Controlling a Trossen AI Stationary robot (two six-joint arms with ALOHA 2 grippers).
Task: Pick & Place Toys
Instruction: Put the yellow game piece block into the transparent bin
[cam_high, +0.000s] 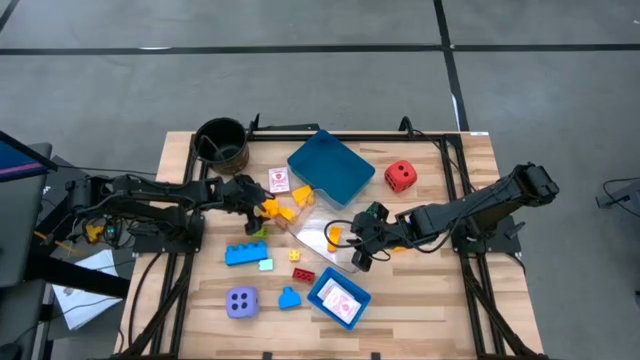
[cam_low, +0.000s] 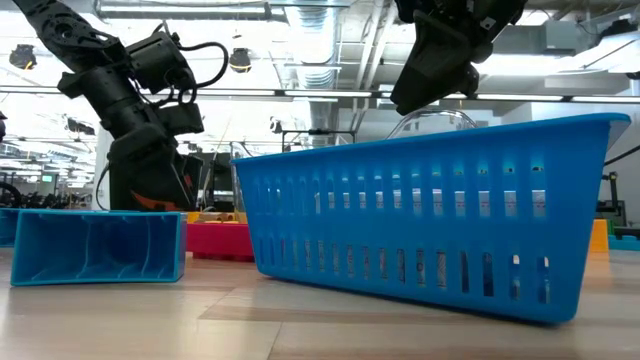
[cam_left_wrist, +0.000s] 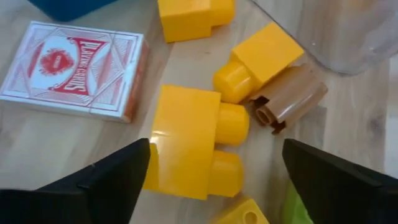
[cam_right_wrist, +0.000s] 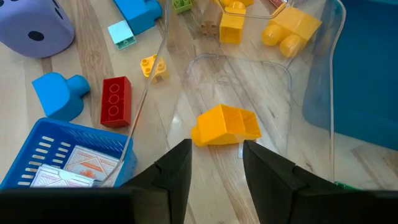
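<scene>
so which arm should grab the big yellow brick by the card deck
Left. The left gripper is open with the yellow brick between its fingers, beside the card deck. The right gripper is over another yellow brick inside the clear container.

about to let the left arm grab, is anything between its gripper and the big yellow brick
Nothing visible is. The left gripper is open right over the two-stud yellow brick, a finger on either side. The card pack and small brown brick lie beside it.

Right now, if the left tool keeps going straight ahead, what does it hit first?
Most likely the large yellow brick, which lies on the table squarely between the open left tool's fingers; depth is hard to judge.
</scene>
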